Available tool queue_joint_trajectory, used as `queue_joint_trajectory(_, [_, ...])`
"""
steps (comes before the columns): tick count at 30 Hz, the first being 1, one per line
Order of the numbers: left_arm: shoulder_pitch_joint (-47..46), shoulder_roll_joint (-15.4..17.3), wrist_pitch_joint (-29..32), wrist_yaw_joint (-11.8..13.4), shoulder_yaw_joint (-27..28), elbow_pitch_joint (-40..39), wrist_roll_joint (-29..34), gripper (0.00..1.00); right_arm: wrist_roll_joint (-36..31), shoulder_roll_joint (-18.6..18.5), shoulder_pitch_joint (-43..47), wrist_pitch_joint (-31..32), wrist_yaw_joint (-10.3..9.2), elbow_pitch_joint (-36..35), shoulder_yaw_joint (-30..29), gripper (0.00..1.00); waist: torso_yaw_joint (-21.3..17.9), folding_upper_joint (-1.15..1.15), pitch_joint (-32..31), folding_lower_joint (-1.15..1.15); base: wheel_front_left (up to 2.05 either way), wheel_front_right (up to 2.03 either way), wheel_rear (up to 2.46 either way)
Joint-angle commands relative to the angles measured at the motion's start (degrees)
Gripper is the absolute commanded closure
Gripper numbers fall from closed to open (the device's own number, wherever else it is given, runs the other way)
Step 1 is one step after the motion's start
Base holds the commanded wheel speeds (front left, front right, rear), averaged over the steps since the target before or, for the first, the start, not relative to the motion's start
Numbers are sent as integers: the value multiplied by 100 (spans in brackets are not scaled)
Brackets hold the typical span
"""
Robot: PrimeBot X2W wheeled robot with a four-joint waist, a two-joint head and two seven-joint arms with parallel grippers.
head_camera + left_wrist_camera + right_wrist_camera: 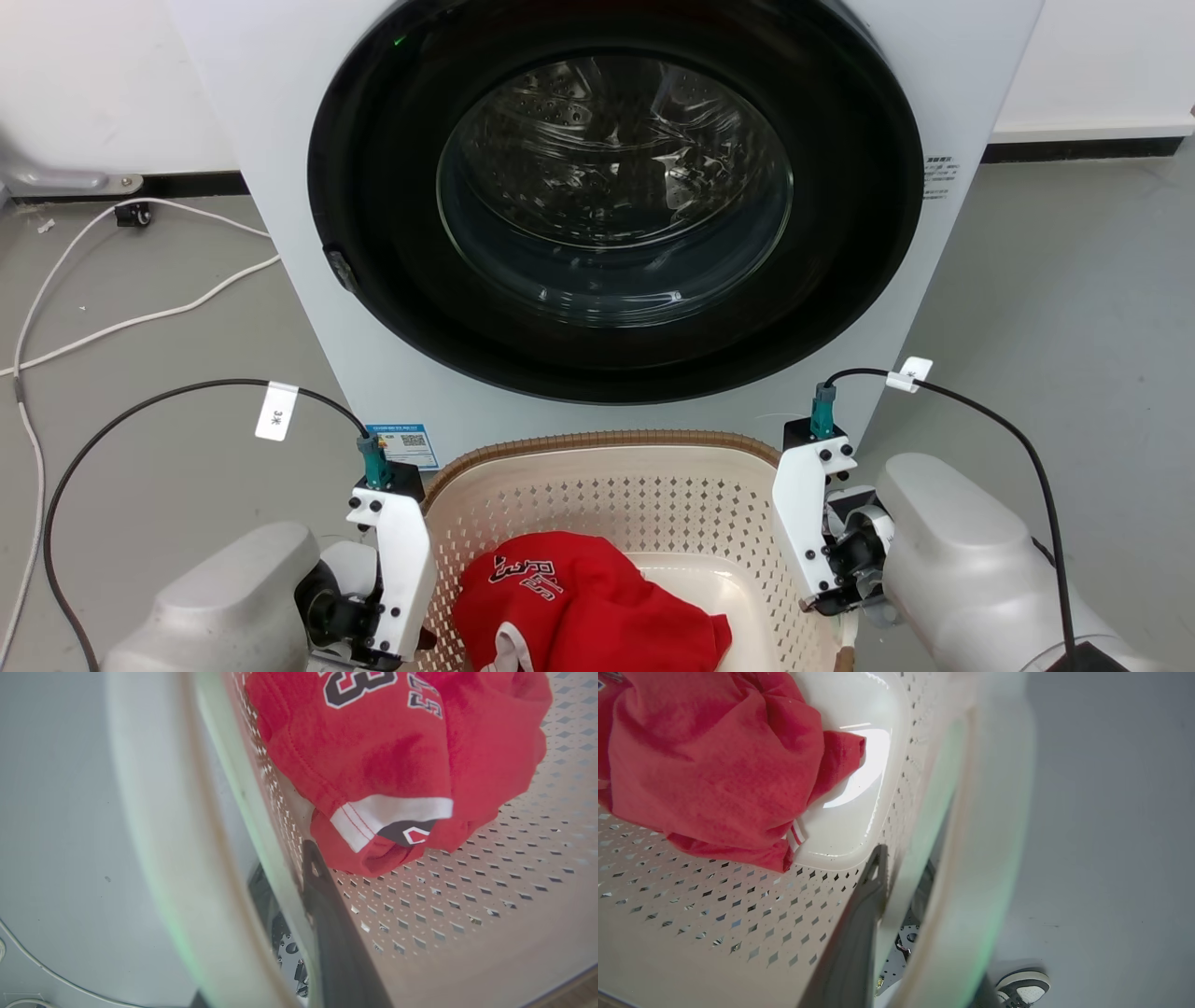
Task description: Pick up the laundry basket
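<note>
Both grippers clamp the basket's side walls for a level two-arm lift.

The basket (607, 495) sits just in front of the washer (280, 280), between the two arms, with a red shirt (579, 597) inside. The left gripper (285, 863) straddles the left wall, one finger inside against the perforations and one outside below the rim, apparently pinching the wall. The right gripper (903, 861) does the same on the opposite wall. Gripping both sides should stop the basket tipping.
</note>
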Motion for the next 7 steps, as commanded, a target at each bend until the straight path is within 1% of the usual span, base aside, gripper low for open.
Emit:
queue_joint_trajectory(1, [-38,160,26,11,-48,92,32,100,-15,-211,-125,-33,-9,53,30,100,8,0,3,0,0,0,0])
queue_joint_trajectory(7, [-52,160,37,11,-53,100,23,100,39,-210,-131,-51,-8,65,65,100,38,0,-1,0,0,0,0])
